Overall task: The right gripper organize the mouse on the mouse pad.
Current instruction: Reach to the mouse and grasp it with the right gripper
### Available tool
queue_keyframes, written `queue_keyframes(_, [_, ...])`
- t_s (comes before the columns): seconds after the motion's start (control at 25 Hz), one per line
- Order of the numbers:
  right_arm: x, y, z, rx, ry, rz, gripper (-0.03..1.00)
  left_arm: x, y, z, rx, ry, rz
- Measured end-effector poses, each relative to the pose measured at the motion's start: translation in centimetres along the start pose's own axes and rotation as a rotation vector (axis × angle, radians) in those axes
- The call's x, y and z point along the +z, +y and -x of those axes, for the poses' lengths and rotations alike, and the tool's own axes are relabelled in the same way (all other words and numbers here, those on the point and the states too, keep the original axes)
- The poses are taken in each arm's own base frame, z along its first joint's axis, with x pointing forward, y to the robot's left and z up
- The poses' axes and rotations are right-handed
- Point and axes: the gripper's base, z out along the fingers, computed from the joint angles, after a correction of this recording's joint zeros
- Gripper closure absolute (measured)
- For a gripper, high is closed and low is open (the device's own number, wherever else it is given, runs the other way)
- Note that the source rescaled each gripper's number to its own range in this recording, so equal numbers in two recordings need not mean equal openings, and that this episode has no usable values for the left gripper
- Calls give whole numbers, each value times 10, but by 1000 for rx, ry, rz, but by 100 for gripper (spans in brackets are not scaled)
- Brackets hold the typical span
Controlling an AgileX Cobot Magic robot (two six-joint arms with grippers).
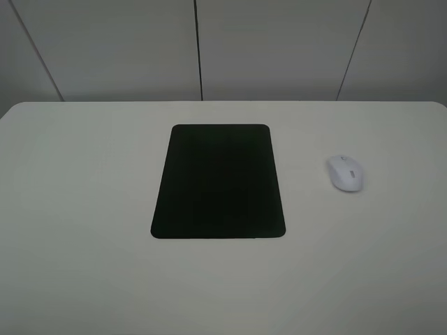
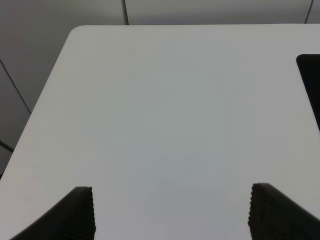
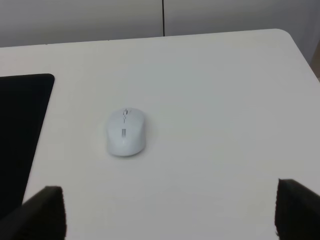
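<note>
The white mouse (image 1: 346,172) lies on the white table, to the right of the black mouse pad (image 1: 218,181) and apart from it. Neither arm shows in the exterior high view. In the right wrist view the mouse (image 3: 125,132) lies ahead of my right gripper (image 3: 170,212), whose fingers (image 3: 47,212) are spread wide and empty; the pad's edge (image 3: 20,130) is beside it. My left gripper (image 2: 172,212) is open and empty over bare table, with a corner of the pad (image 2: 310,75) in its view.
The white table (image 1: 84,209) has rounded far corners and ends at a grey panelled wall (image 1: 279,49). The table's left edge (image 2: 45,100) shows in the left wrist view.
</note>
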Motion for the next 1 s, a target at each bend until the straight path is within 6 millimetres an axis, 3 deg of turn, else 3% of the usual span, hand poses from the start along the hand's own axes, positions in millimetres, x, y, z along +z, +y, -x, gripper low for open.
queue_keyframes(1.0, [0, 0, 0, 0, 1, 0, -3, 0, 0, 0, 0, 0, 0])
